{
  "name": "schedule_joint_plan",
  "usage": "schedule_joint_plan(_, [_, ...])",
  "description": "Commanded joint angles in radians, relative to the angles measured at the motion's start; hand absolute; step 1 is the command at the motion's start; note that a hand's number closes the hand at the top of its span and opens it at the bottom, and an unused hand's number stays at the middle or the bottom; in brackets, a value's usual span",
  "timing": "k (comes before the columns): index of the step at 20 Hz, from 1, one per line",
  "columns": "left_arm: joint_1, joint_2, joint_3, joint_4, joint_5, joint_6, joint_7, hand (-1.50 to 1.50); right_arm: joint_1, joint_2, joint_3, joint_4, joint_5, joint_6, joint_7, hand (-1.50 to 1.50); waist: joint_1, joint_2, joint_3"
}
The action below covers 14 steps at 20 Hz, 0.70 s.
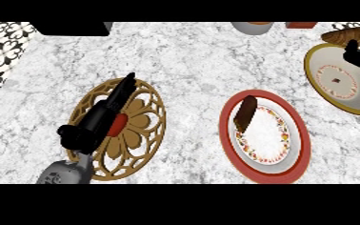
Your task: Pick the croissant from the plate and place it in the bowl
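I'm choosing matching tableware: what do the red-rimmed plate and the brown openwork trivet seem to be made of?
Red-rimmed plate: probably glazed ceramic, with a smooth white centre and a printed pattern band. Brown openwork trivet: likely carved wood or bamboo, matte tan with a cut-out flower pattern.

From where I stand, no writing, label, brand, number or sign can be read on anything here; the plates carry only decorative patterns, and nothing on the counter bears letters that can be made out.

The counter [190, 66] looks like speckled grey-white stone — the openwork trivet [144, 124] on it like matt wood.
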<state>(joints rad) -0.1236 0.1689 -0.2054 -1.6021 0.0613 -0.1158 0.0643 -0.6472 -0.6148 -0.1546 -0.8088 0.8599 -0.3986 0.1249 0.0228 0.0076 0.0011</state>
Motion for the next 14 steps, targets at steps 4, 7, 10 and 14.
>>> schedule_joint_plan(4, [-0.056,-0.021,-0.004,0.022,-0.013,0.004,0.02,0.0,-0.09,-0.059,-0.039,0.32,-0.035,0.194,-0.063,1.5,0.022,0.012,0.002])
schedule_joint_plan(7, [-0.019,0.004,0.001,-0.007,0.001,-0.025,0.007,0.0,-0.109,-0.045,-0.113,0.399,-0.13,0.273,-0.119,-1.5,0.03,0.011,0.003])
schedule_joint_plan(10, [-0.058,-0.007,0.024,0.059,0.003,-0.023,-0.001,0.0,-0.139,-0.072,-0.122,0.475,-0.133,0.282,-0.268,-1.5,0.025,0.016,0.003])
schedule_joint_plan(14, [-0.03,-0.021,0.002,0.037,-0.002,-0.028,-0.011,0.0,-0.173,-0.104,-0.194,0.518,-0.184,0.231,-0.368,-1.5,0.029,0.016,0.004])
